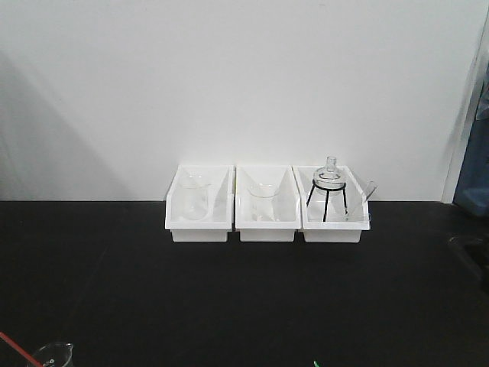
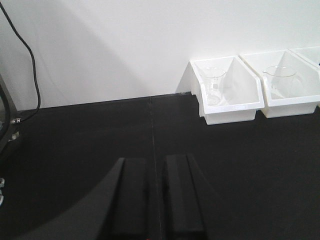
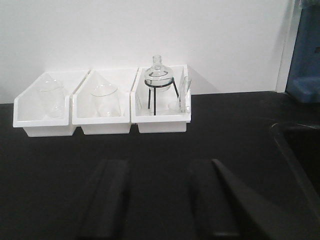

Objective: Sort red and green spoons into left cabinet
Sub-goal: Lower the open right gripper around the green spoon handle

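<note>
A thin red spoon handle (image 1: 11, 348) slants into the front view's bottom-left corner, beside a clear beaker (image 1: 50, 355). A tiny green tip (image 1: 314, 362), maybe the green spoon, shows at the bottom edge. The left cabinet is out of view. Neither gripper shows in the front view. My left gripper (image 2: 155, 162) hovers over the black table, jaws nearly together with a narrow gap. A red speck (image 2: 148, 238) sits between them at the frame's bottom edge; I cannot tell what it is. My right gripper (image 3: 157, 167) is wide open and empty above the table.
Three white bins (image 1: 266, 227) stand in a row against the back wall. Two hold glass beakers; the right one (image 3: 161, 122) holds a flask on a black tripod. A dark recessed basin (image 3: 297, 150) and a blue object (image 3: 306, 60) are at the right. A black cable (image 2: 30, 65) hangs at the left.
</note>
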Robot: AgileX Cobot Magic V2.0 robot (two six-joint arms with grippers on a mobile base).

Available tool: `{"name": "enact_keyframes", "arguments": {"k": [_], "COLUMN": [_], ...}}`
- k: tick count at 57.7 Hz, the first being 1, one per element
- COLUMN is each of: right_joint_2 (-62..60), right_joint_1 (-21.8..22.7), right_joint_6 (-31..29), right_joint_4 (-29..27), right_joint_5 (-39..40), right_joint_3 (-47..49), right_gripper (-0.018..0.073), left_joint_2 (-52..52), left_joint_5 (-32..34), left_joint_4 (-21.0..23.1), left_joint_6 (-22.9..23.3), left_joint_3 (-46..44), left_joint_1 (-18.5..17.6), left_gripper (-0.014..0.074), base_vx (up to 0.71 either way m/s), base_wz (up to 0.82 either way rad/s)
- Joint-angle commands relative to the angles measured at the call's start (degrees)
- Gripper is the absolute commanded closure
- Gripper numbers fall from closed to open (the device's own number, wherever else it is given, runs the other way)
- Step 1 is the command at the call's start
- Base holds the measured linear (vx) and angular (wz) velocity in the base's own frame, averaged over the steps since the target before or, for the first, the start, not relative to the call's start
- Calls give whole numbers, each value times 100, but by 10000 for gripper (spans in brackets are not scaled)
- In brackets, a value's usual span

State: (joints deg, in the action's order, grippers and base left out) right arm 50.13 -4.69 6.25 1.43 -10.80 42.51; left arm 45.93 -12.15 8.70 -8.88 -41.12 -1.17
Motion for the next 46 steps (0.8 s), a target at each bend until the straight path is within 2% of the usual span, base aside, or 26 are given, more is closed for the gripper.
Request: {"name": "enact_keyframes", "arguments": {"k": [1, 6, 12, 21, 28, 34, 39, 46], "right_joint_2": [-33, -33, -33, -33, -27, 62, 218, 450], "right_joint_1": [23, 23, 23, 23, 23, 18, 16, 16], "right_joint_6": [0, 0, 1, 6, -104, -707, -1527, -2354], "right_joint_4": [-1, -1, -7, -56, -54, 55, 3, -542], "right_joint_5": [414, 444, 507, 543, 216, -170, -439, -564], "right_joint_3": [215, 215, 215, 215, 215, 215, 215, 215], "right_gripper": [-5, -95, -153, -148, -129, -109, -95, -85], "left_joint_2": [-20, -20, -20, -20, -20, -20, -20, -20], "left_joint_5": [460, 431, 431, 437, 442, 442, 442, 448], "left_joint_4": [43, 54, 54, 54, 54, 54, 54, 54], "left_joint_6": [0, 0, 0, 0, 0, 0, 0, 0], "left_joint_3": [-208, -208, -208, -208, -208, -208, -208, -208], "left_joint_1": [-46, -46, -46, -46, -46, -46, -46, -46], "left_gripper": [228, 179, 136, 114, 114, 114, 114, 114], "base_vx": [0, 0, 0, 0, 0, 0, 0, 0], "base_wz": [0, 0, 0, 0, 0, 0, 0, 0]}}
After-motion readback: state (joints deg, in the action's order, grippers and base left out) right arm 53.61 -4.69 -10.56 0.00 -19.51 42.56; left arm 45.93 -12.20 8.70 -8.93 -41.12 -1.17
